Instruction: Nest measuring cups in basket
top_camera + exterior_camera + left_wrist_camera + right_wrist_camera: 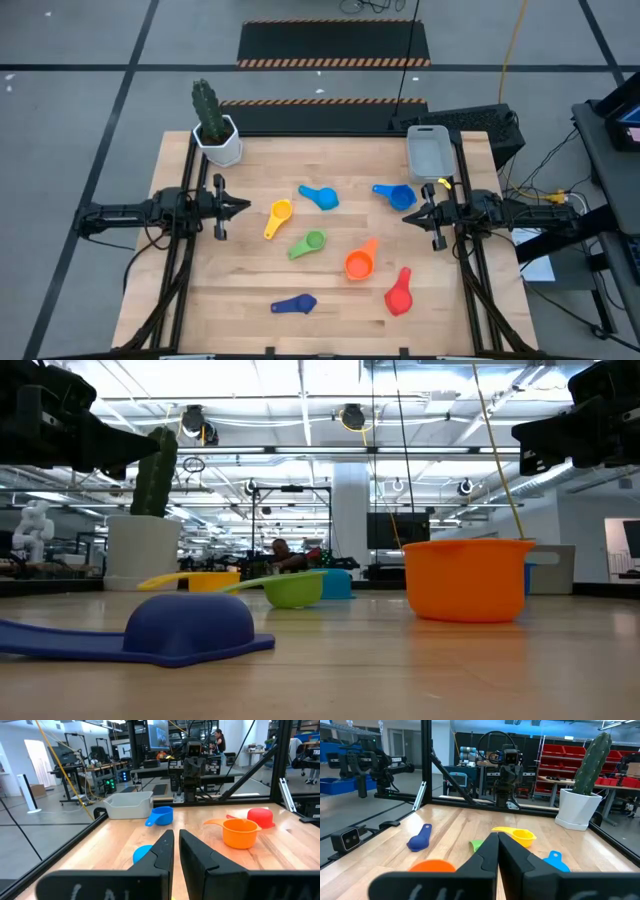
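Observation:
Seven measuring cups lie scattered on the wooden table: yellow (279, 218), light blue (320, 197), a second blue one (396, 194), green (308, 244), orange (361, 261), red (399, 293) and dark blue (294, 304). The dark blue cup (190, 625) lies bowl down; the orange cup (465, 580) stands upright. The pale grey basket (430, 150) sits at the far right corner. My left gripper (240, 207) hovers shut at the table's left side. My right gripper (410, 213) hovers shut at the right side, just near the second blue cup.
A white hexagonal pot (217, 140) with a cactus stands at the far left corner. Black frame rails run along the table's left and right edges. Bare wood lies between the cups and along the near edge.

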